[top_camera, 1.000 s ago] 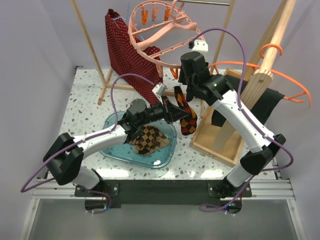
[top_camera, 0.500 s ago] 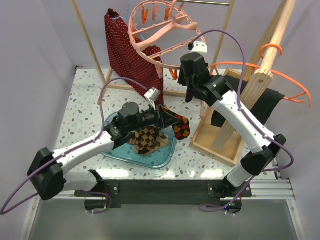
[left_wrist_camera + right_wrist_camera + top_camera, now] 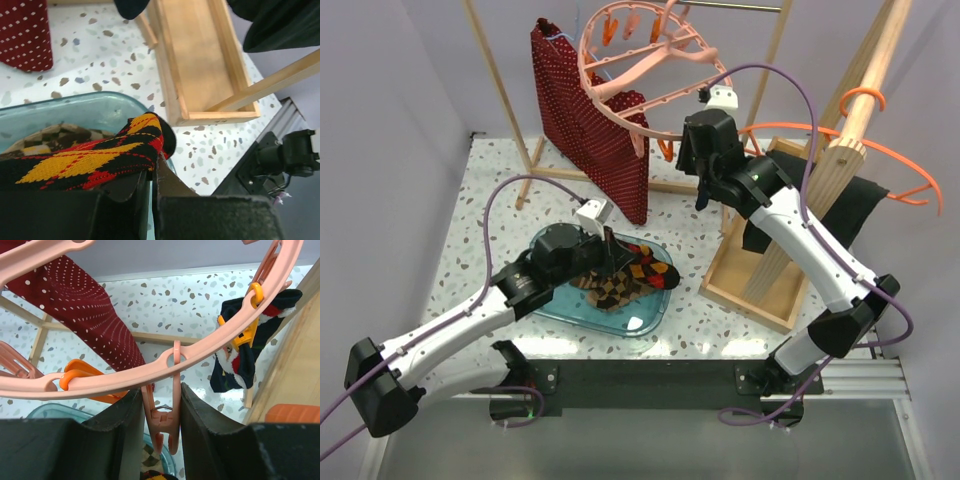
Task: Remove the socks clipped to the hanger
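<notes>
Socks: three in view. The black argyle sock (image 3: 645,272), with red and yellow diamonds, is grasped by the left hand (image 3: 611,254) low over the clear blue basin (image 3: 654,318), which sits near-centre on the speckled worktop (image 3: 485,205). In the left wrist view the fingers are pressed together on the sock's edge, and the sock's end reaches the basin's right rim. The brown-and-tan checkered sock (image 3: 608,293) lies inside the basin, partly under the argyle one. The dark navy sock (image 3: 234,365), with red and white marks, hangs from a yellow peg (image 3: 241,340) on the right part of the hanger.

Hanger (image 3: 640,75): a salmon-pink ring with spokes, tilted, hanging far-centre above the worktop. The right hand (image 3: 160,407) is raised at its near rim. Its fingers sit against both sides of a pink peg (image 3: 162,432) that dangles from the ring, clasping it.

Other: the red white-dotted garment (image 3: 588,115) hangs just left of the hanger. The shallow wooden tray (image 3: 760,285) sits on the worktop to the right of the basin. The black cloth (image 3: 855,205) is draped at far right, behind the right arm.
</notes>
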Robot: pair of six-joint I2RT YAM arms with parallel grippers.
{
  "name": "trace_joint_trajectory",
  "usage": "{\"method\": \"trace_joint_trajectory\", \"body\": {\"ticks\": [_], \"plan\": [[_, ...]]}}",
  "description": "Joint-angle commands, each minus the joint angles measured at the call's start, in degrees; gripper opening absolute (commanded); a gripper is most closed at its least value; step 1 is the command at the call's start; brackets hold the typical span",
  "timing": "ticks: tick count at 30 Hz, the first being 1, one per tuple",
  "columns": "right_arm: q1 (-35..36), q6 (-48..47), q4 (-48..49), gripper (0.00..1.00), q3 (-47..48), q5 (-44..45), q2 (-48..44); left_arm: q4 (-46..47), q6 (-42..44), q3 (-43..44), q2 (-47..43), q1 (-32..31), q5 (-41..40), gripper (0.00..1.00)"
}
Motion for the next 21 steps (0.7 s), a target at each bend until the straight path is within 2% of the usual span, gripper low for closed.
{"method": "trace_joint_trajectory", "body": {"ticks": [1, 12, 15, 16, 18, 21], "plan": [[-0.09, 0.70, 2.15, 0.08, -0.56, -0.99, -1.76, -2.80, 2.16, -0.07, -0.94, -0.21, -5.72, 0.05], [-0.18, 0.35, 2.42, 0.11, -0.74, -1.43, -1.50, -3.77, -0.57, -3.23, -6.04, -0.21, -14.42, 0.04], [-0.09, 0.26, 2.15, 0.11, -0.39, -1.43, -1.41, -3.86, 0.31, -2.62, -6.04, -0.21, -15.39, 0.14], [-0.09, 0.26, 2.07, 0.11, -0.39, -1.60, -1.32, -4.30, 0.57, -2.27, -5.69, -0.21, -14.78, 0.28], [-0.09, 0.43, 2.07, 0.11, -0.39, -1.69, -1.32, -4.48, 1.10, -1.56, -5.25, -0.21, -13.73, 0.38], [-0.09, 0.43, 1.80, 0.11, 0.05, -1.78, -0.97, -4.66, 1.28, -1.56, -5.34, -0.30, -13.11, 0.43]]}}
